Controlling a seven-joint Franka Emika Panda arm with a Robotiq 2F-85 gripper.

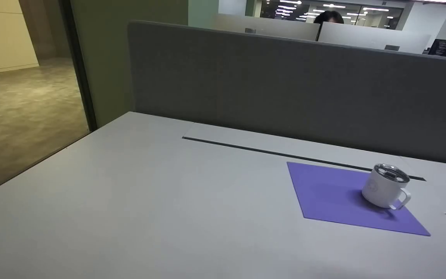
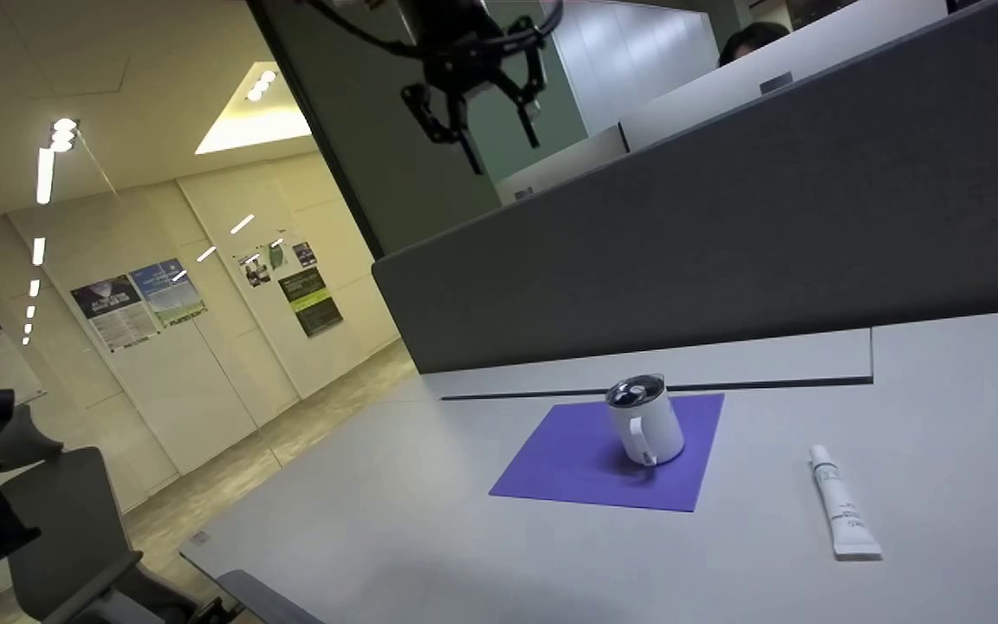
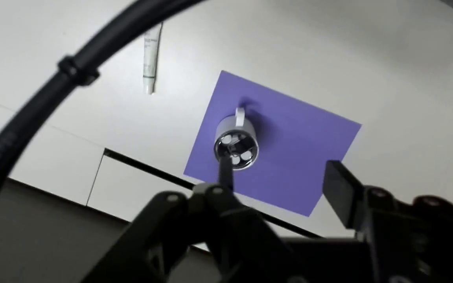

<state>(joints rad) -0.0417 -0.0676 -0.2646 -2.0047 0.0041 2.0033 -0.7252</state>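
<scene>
Gripper (image 2: 504,146) is hanging high above the desk (image 1: 130,193) in an exterior view — its 2 fingers (image 3: 342,194) are standing well apart, gripping nothing. White mug (image 2: 664,425) is standing upright below, well apart from the fingers, handle (image 3: 240,117) sticking out and a shiny lid (image 3: 239,147) sitting on top. Mug is resting wholly on a purple sheet (image 2: 551,459), nearer the side facing a white tube (image 2: 844,511). Tube is lying on the desk, apart from the sheet. Black cable (image 3: 34,106) is crossing the wrist view. Dark gray divider (image 1: 285,89) is running along the desk's back edge — beyond it, a dark-haired head (image 1: 329,16) is showing in both exterior views.
</scene>
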